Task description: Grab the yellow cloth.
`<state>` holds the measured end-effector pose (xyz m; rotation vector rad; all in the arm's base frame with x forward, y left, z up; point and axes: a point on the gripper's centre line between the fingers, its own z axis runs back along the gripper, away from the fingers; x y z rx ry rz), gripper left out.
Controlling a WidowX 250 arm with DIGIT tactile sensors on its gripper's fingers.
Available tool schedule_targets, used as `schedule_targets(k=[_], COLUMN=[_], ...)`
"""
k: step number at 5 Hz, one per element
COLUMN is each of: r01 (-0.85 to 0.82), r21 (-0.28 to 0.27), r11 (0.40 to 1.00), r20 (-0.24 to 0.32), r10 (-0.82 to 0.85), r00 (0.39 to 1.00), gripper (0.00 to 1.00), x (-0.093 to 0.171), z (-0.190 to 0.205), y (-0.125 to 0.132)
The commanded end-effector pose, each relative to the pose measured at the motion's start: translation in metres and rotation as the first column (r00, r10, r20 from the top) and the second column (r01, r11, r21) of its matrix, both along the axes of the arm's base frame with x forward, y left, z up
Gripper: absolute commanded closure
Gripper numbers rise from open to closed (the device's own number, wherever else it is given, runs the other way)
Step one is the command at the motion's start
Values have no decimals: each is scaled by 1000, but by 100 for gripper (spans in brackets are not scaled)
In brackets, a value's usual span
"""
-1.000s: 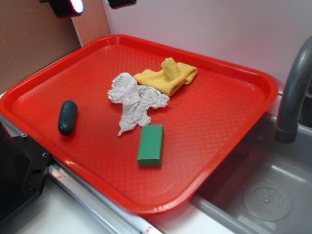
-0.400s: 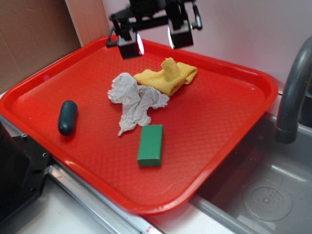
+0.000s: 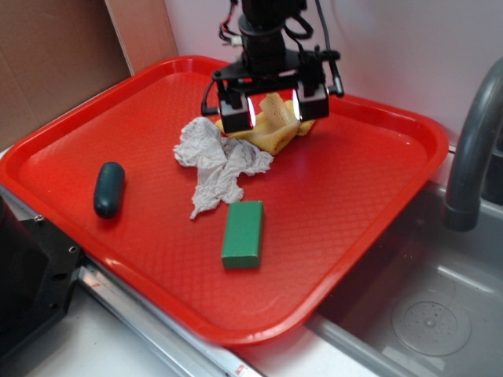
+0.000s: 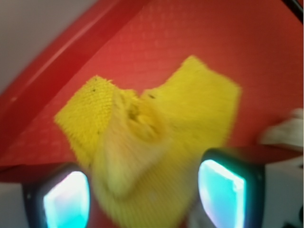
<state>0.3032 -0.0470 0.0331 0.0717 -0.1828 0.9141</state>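
Note:
The yellow cloth (image 3: pixel 271 126) lies bunched and folded on the far part of the red tray (image 3: pixel 369 196), with a raised fold in its middle. My gripper (image 3: pixel 273 108) hangs open right over it, one finger on each side of the raised fold. In the wrist view the yellow cloth (image 4: pixel 152 142) fills the space between the two glowing pads (image 4: pixel 66 199), and the gripper (image 4: pixel 145 197) is wide apart around it, not closed. Whether the fingers touch the tray cannot be told.
A crumpled whitish tissue (image 3: pixel 216 161) lies just left and in front of the cloth. A green block (image 3: pixel 243 233) sits nearer the front, and a dark oval object (image 3: pixel 109 188) at the left. A grey faucet (image 3: pixel 471 149) and sink (image 3: pixel 428 314) are at the right.
The gripper has come from above the tray's far left corner, moving right and down, and now straddles the yellow cloth. Nothing on the tray has shifted.

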Motion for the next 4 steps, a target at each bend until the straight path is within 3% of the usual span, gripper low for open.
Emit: schedule_targets(k=[1, 2, 4], r01=[9, -4, -6], r21=[15, 13, 1], r11=[1000, 1000, 1000], r20=[30, 41, 17], r10=[-10, 3, 6], r00=[1000, 999, 1000], gripper=[0, 100, 100], x=[24, 25, 26], z=[-8, -9, 2], y=[7, 9, 18])
